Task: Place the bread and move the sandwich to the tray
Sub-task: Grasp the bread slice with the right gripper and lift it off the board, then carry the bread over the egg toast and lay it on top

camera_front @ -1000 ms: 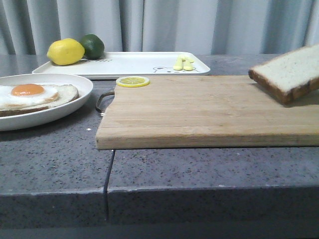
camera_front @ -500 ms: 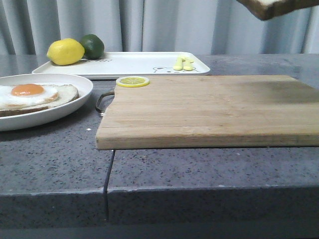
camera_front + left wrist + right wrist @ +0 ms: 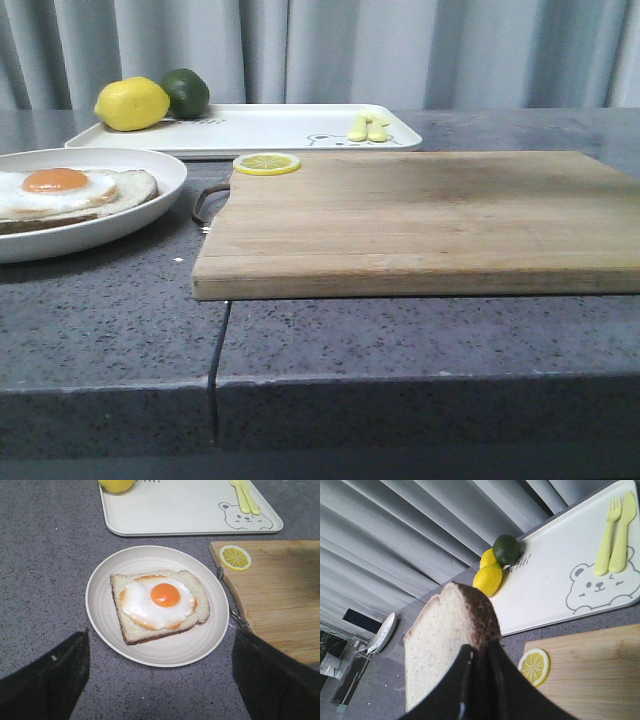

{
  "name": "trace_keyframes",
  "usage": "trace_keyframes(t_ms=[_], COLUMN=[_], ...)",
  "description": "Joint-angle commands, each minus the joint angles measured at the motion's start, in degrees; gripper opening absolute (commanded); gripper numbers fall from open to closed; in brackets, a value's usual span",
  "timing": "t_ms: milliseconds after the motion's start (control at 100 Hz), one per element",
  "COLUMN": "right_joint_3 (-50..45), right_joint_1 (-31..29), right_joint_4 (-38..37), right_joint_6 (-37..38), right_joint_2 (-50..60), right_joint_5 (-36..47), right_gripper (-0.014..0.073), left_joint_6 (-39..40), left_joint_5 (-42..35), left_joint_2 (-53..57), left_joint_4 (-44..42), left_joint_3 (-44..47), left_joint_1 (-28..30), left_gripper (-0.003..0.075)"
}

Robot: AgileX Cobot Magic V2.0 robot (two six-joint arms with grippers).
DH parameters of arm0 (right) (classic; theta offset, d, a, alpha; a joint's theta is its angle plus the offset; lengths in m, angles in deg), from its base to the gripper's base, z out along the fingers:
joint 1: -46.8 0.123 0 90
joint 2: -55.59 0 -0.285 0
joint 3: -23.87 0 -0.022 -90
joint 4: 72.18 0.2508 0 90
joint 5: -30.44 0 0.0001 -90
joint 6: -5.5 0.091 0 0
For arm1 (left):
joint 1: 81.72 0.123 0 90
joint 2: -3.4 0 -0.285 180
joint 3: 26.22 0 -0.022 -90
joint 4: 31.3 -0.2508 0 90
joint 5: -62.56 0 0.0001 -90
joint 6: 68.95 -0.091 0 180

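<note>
Bread (image 3: 445,640) sits pinched in the right end effector (image 3: 479,680). Its two black fingers (image 3: 502,685) are squeezed close on the dark crust edge, and the pale slice stands up from them, high above the tabletop. The front view does not show this slice or this end effector at all.

The left end effector (image 3: 160,680) is open wide. One black finger (image 3: 47,680) shows at each side of its own camera view, and nothing is between them or touching them. It hangs above the sandwich (image 3: 160,605), which is a slice of bread with a fried egg and an orange yolk on top. The sandwich lies flat in a round white plate (image 3: 105,625) on the grey tabletop (image 3: 400,340).

The tray (image 3: 260,130) is white and lies at the far side of the tabletop, behind the plate. On it are a yellow lemon (image 3: 131,104), a green lime (image 3: 186,92) touching the lemon, and a small yellow fork and knife (image 3: 367,127). A bear drawing (image 3: 597,587) is printed near the fork and knife.

A wooden cutting board (image 3: 420,220) lies just beside the plate. A lemon slice (image 3: 266,163) rests on its far corner.
</note>
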Motion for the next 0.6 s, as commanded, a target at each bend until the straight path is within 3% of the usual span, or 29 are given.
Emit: trace_keyframes(t_ms=[0, 310, 590], right_joint_3=[2.2, 5.9, 10.8], right_joint_1=[4.7, 16.4, 26.8], right_joint_4=[5.5, 10.5, 13.0], right_joint_6=[0.0, -0.1, -0.1], right_joint_2=[0.1, -8.4, -15.9], right_joint_5=[5.4, 9.0, 17.5], right_gripper=[-0.0107, -0.0107, -0.0107], left_joint_6=[0.0, 0.0, 0.0], left_joint_5=[-3.6, -3.6, -3.6], left_joint_2=[-0.5, -0.5, -0.5], left_joint_4=[1.3, 1.3, 1.3], left_joint_3=[-2.0, -2.0, -2.0], left_joint_1=[0.2, 0.2, 0.2], left_gripper=[0.0546, 0.0546, 0.0546])
